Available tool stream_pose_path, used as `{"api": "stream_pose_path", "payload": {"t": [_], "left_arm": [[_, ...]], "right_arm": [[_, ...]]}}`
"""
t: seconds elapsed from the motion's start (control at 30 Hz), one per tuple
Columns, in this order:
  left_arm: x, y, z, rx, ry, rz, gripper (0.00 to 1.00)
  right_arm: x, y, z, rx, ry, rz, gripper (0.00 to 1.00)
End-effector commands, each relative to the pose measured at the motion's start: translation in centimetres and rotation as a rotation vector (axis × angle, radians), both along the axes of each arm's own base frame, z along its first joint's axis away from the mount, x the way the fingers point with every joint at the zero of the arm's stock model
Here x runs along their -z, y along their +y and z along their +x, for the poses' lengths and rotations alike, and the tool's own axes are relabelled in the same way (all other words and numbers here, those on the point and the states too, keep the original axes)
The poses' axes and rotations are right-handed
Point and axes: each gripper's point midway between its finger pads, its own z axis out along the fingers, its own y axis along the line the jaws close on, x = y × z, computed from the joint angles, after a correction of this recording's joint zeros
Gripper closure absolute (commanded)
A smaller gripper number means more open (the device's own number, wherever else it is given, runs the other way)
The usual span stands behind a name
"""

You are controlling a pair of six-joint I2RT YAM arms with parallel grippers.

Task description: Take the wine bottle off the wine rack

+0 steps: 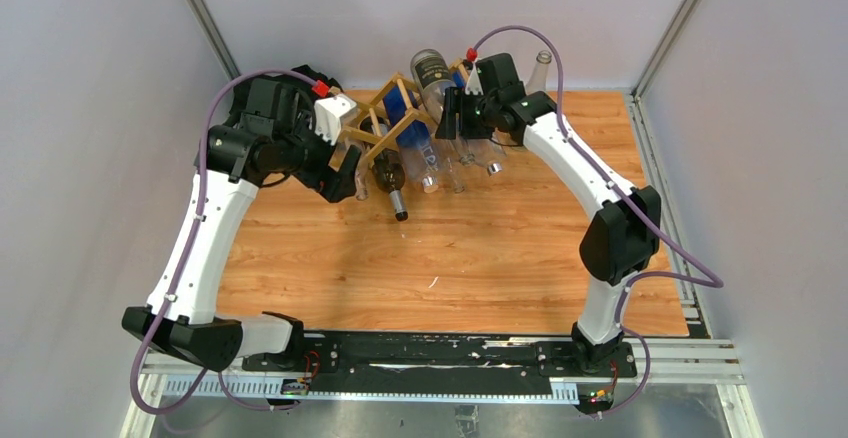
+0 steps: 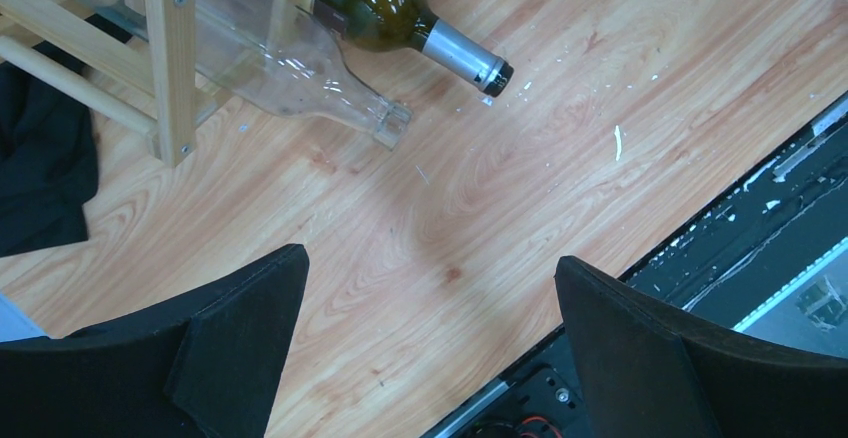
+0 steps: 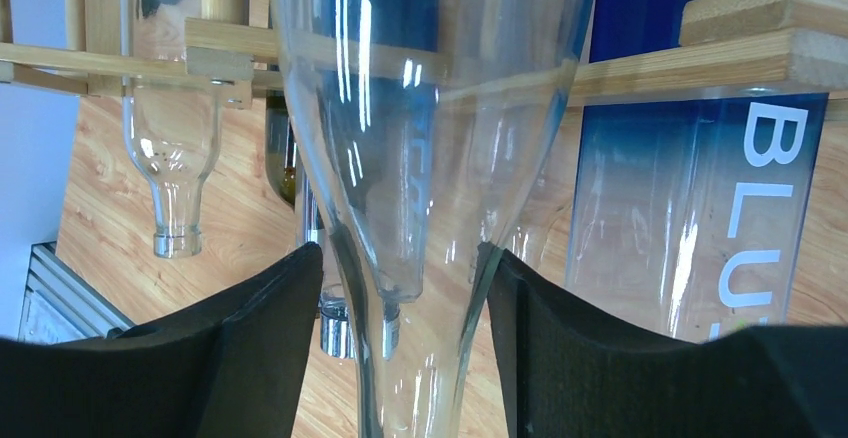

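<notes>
Wood-grain tabletop (image 1: 450, 258): right gripper (image 3: 402, 258) is closing around the clear glass wine bottle (image 3: 410, 158) lodged in the light slatted-wood wine rack (image 3: 700, 58) — left gripper (image 2: 430, 258) gapes beside the rack — next, likely, a straight pull out.

Worktop (image 1: 480, 258) is a light orange-brown wood-grain board. The wine rack (image 1: 372, 138) stands on it toward the far side, with one wooden leg planted right on the surface. Low in the rack, a clear bottle (image 2: 300, 68) lies with its mouth touching the wood. A dark green bottle (image 2: 380, 3) sits just beside it, neck pointing at the near edge, but I can't tell if its cap touches down. A few tiny white flecks (image 2: 617, 141) are scattered around too.
</notes>
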Motion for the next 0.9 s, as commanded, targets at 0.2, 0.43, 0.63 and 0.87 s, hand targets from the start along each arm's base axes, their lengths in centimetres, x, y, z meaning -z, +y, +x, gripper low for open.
{"api": "stream_pose_path", "payload": {"t": [0.2,0.43,0.63,0.87], "left_arm": [[0.1,-0.1,-1.1,0.025,0.006,-0.015,0.0],[-0.1,-0.1,-1.4,0.029,0.002,-0.025,0.0],[-0.3,0.0,-1.6,0.033,-0.015,-0.018,0.0],[0.0,-0.1,-1.5,0.04,-0.004,-0.018,0.0]], "right_arm": [[0.0,1.3,-0.4,-0.021,0.041,0.045,0.44],[0.3,1.3,0.0,-0.007,0.061,0.062,0.38],[0.5,0.4,-0.4,0.009,0.062,0.052,0.17],[-0.1,0.9,-0.4,-0.005,0.047,0.086,0.38]]}}
